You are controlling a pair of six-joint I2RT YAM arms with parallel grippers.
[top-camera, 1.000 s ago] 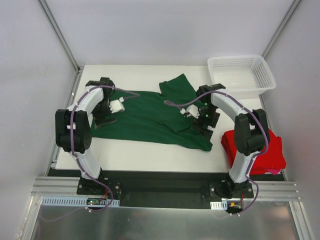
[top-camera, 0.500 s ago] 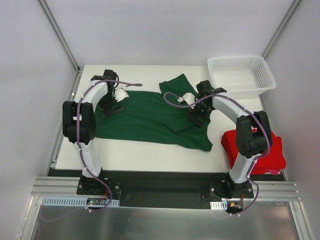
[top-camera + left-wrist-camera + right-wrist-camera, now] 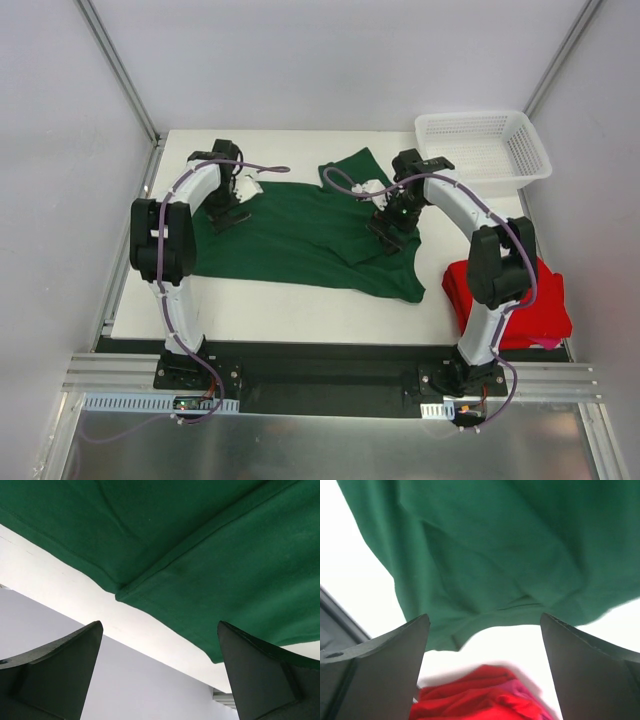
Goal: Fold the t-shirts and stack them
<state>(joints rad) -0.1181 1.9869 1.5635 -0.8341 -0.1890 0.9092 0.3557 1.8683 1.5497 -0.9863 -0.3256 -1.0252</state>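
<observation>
A dark green t-shirt [image 3: 295,235] lies spread across the table, one sleeve [image 3: 355,172] pointing to the back. Its hem and a seam fill the left wrist view [image 3: 200,545], and its creased cloth fills the right wrist view [image 3: 495,545]. A bright red t-shirt [image 3: 512,295] lies bunched at the table's right front edge, and the right wrist view catches it between the fingers [image 3: 475,695]. My left gripper [image 3: 232,205] [image 3: 159,625] hangs open over the green shirt's back left corner. My right gripper [image 3: 392,222] [image 3: 485,616] hangs open over the shirt's right part. Neither holds anything.
A white mesh basket [image 3: 483,148] stands at the back right corner of the table [image 3: 270,300]. Grey walls and metal posts close in the back and both sides. Cables loop along both arms.
Both arms have swung toward the back of the table: the left gripper from the shirt's left edge to its back left corner, the right gripper back and slightly left. Both stay open.
</observation>
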